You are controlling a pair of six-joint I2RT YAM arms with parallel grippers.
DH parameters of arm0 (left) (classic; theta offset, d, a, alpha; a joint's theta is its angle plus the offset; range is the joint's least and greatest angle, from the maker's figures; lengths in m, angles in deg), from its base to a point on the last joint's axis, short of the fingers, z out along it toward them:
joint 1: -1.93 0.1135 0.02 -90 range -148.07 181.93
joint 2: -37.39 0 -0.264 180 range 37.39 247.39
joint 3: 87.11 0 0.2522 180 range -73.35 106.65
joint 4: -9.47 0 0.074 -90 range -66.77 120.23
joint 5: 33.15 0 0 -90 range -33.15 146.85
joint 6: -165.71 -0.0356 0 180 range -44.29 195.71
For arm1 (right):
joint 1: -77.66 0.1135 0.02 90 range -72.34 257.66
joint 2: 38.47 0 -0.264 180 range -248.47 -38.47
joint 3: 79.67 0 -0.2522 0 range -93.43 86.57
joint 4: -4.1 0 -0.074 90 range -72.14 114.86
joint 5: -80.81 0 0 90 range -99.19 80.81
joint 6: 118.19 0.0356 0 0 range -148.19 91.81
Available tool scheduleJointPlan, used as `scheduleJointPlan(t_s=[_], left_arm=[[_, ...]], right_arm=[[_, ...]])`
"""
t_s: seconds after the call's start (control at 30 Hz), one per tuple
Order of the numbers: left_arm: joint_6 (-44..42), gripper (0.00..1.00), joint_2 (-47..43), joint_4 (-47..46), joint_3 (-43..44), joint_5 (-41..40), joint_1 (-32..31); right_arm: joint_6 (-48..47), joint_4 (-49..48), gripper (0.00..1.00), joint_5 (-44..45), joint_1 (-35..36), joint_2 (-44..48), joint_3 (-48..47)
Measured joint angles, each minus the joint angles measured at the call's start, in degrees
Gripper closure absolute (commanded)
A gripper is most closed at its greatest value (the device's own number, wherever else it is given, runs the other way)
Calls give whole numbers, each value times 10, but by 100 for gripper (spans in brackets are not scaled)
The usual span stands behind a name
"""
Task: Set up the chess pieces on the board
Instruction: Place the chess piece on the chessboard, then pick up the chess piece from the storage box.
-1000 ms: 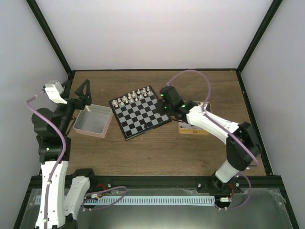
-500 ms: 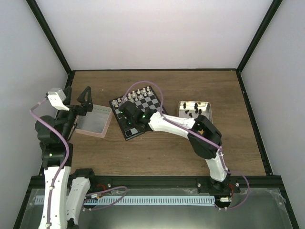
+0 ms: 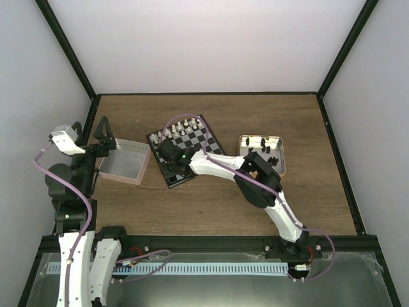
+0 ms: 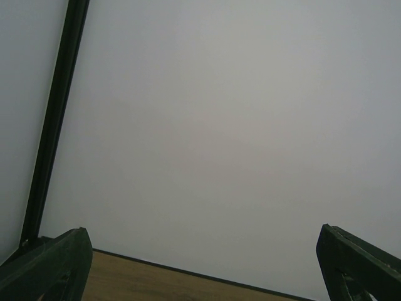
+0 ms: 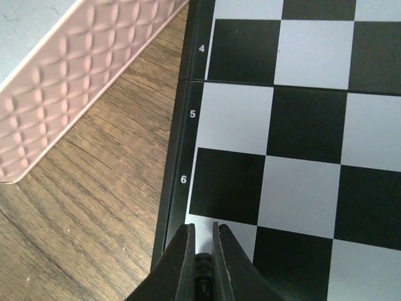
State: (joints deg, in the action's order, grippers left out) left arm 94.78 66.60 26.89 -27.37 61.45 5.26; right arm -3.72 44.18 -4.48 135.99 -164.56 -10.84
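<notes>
The left gripper [image 3: 104, 137] hangs in the air well left of the board [image 3: 206, 144], raised above the table [image 3: 211, 204]. Its wrist camera looks at the bare wall, and its two fingers stand far apart at the bottom corners of that view, so it is wide open and holds nothing [image 4: 202, 231]. Just below it, between it and the board, lies a pink tin [image 3: 121, 176], close to the board's left rim but not touching it; its quilted wall [image 5: 81, 81] shows in the right wrist view beside the rim marked 4, 5 and 6.

The board [image 5: 301, 125] lies turned at an angle in the middle of the table. White pieces [image 3: 182, 128] stand in rows along its far edge. The right gripper [image 3: 167, 153] is low over the board's left edge, reaching across from the right. Its fingers are pressed almost together [image 5: 202, 229], pinching a small black piece [image 5: 202, 273] over the squares next to the rim, just past the 6.

Right of the board, apart from it, sits a metal tin [image 3: 283, 157] with several black pieces [image 3: 262, 148] lying loose inside
</notes>
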Motion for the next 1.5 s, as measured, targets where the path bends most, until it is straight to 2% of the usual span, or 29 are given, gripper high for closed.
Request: scheduleJointPlan(t_s=[0.37, 0.43, 0.53, 0.63, 0.87, 1.0, 1.17, 1.3, 1.4, 1.5], left_arm=[[0, 0, 0, 11, 0, -27, 0], [0, 0, 0, 11, 0, -28, 0], [0, 0, 0, 11, -2, -28, 0], [0, 0, 0, 12, -3, -28, 0], [-1, 0, 3, 11, -3, -26, 0], [-1, 0, 4, 11, -4, -22, 0], [-1, 0, 5, 10, -7, -9, 0], [-2, 0, 9, 7, -10, 3, 0], [-2, 0, 11, 6, -11, 10, 0], [-3, 0, 14, 4, -11, 13, 0]], right_arm=[[0, 13, 92, 11, 0, -13, -10], [-1, 10, 86, 11, 0, -17, -14], [-2, 11, 71, 11, 0, -18, -15], [0, 13, 65, 10, 0, -18, -15], [6, 14, 61, 7, -4, -10, -17], [20, -3, 60, 2, -16, 49, 11], [42, -43, 58, 17, -76, 201, 127], [54, -72, 58, 49, -168, 305, 216], [63, -82, 58, 77, -240, 356, 279], [66, -83, 64, 97, -297, 384, 329]])
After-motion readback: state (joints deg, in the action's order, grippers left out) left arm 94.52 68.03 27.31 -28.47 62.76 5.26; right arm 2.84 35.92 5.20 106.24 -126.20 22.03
